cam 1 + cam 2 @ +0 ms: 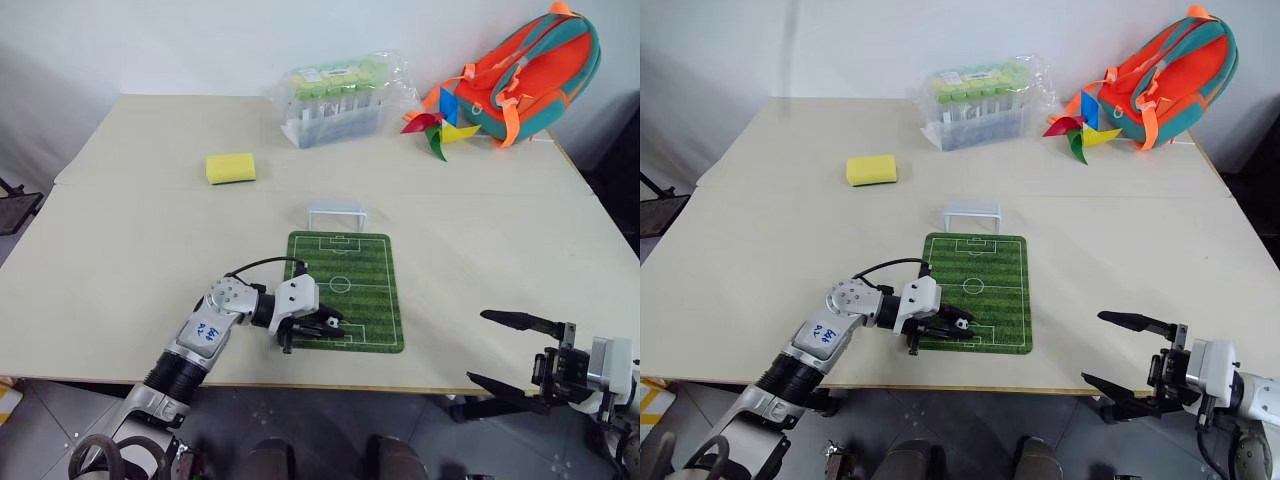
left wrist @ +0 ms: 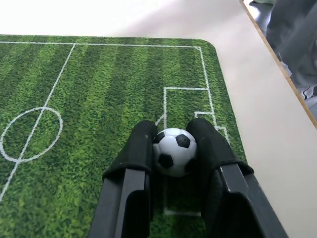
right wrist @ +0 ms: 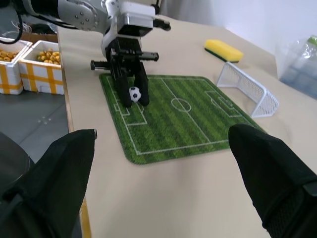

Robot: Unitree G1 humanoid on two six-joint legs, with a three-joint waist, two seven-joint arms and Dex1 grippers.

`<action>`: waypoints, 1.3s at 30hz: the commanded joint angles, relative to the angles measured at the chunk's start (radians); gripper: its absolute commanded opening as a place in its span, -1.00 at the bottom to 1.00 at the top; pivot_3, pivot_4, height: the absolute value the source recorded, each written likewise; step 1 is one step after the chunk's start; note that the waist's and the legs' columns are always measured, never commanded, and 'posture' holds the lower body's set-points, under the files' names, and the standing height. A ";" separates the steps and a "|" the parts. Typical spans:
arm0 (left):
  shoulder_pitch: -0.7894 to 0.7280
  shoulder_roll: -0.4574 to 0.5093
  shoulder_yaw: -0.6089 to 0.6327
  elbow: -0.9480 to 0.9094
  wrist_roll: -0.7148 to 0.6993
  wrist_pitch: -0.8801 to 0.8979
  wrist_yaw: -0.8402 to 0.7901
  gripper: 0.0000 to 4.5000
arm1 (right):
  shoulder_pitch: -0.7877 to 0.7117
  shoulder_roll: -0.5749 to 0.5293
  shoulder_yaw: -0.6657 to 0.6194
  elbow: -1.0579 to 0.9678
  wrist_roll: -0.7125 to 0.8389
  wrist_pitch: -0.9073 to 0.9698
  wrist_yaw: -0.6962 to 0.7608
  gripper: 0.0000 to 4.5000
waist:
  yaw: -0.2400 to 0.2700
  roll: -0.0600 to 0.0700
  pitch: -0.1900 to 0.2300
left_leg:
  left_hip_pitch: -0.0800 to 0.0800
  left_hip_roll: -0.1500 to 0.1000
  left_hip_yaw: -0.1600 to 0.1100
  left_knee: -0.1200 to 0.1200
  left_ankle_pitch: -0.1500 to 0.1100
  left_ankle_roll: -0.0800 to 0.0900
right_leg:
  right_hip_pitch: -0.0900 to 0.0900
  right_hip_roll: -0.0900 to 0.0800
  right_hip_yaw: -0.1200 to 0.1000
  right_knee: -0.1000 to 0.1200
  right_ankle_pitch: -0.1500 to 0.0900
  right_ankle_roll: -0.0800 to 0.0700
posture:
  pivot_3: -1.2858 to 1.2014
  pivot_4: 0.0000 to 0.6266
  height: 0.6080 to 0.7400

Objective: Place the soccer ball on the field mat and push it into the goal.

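Ball being held over the near end of the mat.
The soccer ball (image 2: pixel 173 151), gripped by the left gripper (image 1: pixel 318 325), is hovering over the field mat (image 1: pixel 370 290); dropped carelessly, it risks rolling off the near edge, away from the far goal (image 1: pixel 336 214). The right gripper (image 1: pixel 510 350) is waiting open.

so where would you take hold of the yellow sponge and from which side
Take the yellow sponge across its two long edges, coming straight down from above. It lies flat on the table as a low rectangular block with bare table all round it, so a tool's fingers should fit over the short width; its soft body would likely give a little.
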 commanded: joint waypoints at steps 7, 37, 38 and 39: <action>0.016 0.005 0.002 -0.010 0.011 -0.060 -0.008 -0.62 | 0.014 0.018 -0.006 -0.011 0.008 -0.041 -0.012 1.00 | -0.001 0.000 0.000 | 0.000 0.000 0.000 0.000 0.000 0.000 | 0.000 0.000 0.000 0.000 0.000 0.000 | 0.03 -0.52 1.00; 0.115 0.123 0.154 -0.198 -0.184 -0.054 -0.119 0.35 | -0.061 0.007 0.098 -0.056 -0.029 0.023 -0.110 1.00 | -0.005 0.000 0.000 | 0.000 0.000 0.000 0.000 0.000 0.000 | 0.000 0.000 0.000 0.000 0.000 0.000 | 0.03 -0.52 1.00; 0.131 0.147 0.172 -0.206 -0.197 -0.058 -0.134 0.35 | -0.063 0.007 0.100 -0.053 -0.027 0.024 -0.107 1.00 | -0.006 0.000 0.000 | 0.000 0.000 0.000 0.000 0.000 0.000 | 0.000 0.000 0.000 0.000 0.000 0.000 | 0.03 -0.52 1.00; 0.153 0.175 0.197 -0.216 -0.214 -0.059 -0.147 0.35 | -0.066 0.006 0.103 -0.050 -0.026 0.026 -0.104 1.00 | -0.007 0.000 0.000 | 0.000 0.000 0.000 0.000 0.000 0.000 | -0.001 0.000 0.000 0.000 0.000 0.000 | 0.03 -0.52 1.00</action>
